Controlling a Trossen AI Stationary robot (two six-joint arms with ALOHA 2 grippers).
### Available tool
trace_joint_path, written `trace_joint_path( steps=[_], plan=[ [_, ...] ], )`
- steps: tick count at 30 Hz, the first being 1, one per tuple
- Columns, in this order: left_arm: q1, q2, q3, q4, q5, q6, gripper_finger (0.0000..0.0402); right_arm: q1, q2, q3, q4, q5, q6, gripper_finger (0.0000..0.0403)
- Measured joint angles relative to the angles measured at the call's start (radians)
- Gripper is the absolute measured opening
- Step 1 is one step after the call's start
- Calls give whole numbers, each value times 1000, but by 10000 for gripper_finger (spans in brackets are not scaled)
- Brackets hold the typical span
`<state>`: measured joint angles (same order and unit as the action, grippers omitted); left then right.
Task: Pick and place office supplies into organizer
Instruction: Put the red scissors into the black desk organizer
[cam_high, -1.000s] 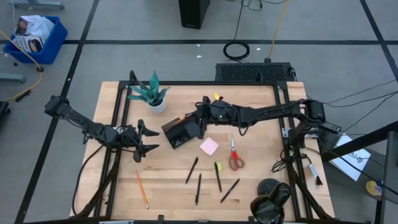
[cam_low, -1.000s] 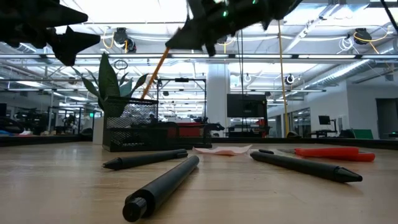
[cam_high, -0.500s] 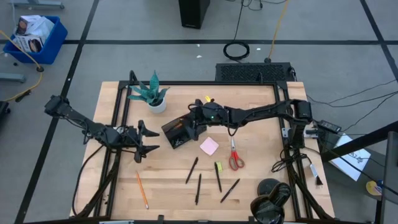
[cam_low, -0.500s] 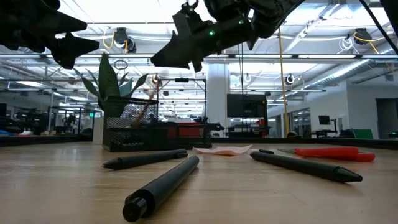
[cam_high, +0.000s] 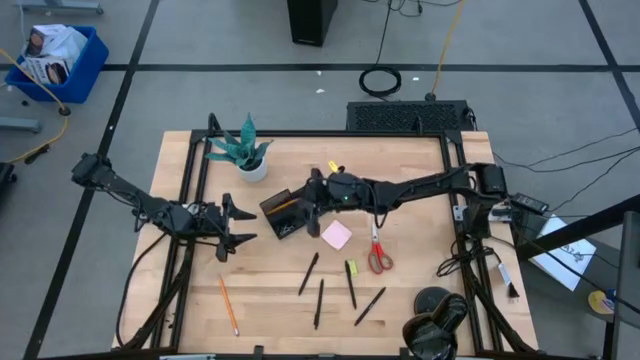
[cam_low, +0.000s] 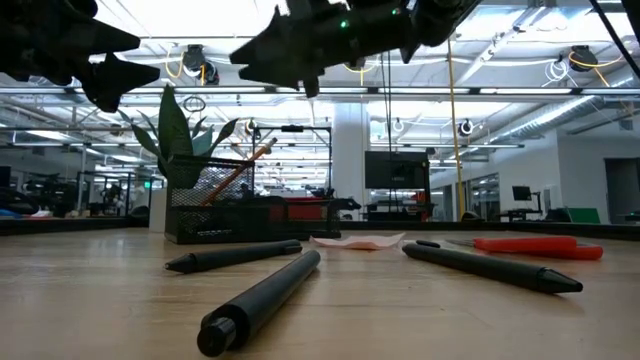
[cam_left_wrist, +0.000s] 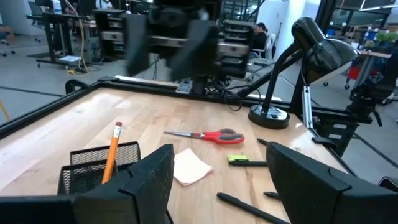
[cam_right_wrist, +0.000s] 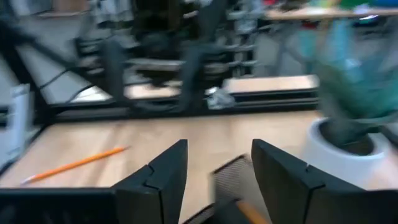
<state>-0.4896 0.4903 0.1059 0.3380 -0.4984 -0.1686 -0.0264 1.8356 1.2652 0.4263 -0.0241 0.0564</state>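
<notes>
The right tool (cam_high: 306, 195) is hanging released above the organizer (cam_high: 285, 213), 1 pencil (cam_low: 232, 172) leaning inside; the left tool (cam_high: 243, 226) is waiting spread beside it.

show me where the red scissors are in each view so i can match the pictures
high view: red scissors lie right of centre, just right of the pink sticky pad.
low view: a flat red strip at the right, on the tabletop.
left wrist view: mid-frame, past the pad.
right wrist view: not in it.
shared landmark: the pink sticky pad beside them.
</notes>
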Motion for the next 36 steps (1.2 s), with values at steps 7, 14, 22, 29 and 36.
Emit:
trace_joint_path(
  steps=[7,14,22,29,36],
  plan=[
    [0,0,0,-5,0,-3,260,199,-8,-1,1,74,-64,154],
    [0,0,0,10,-1,-25,260,378,-8,-2,-120,582,-170,140],
    [0,0,0,10,-1,-2,260,459,-24,-2,-245,806,28,139],
    [0,1,0,7,0,9,260,467,-126,-2,-493,775,371,125],
    [0,0,0,0,0,22,260,464,-146,-2,-879,444,724,119]
  ],
)
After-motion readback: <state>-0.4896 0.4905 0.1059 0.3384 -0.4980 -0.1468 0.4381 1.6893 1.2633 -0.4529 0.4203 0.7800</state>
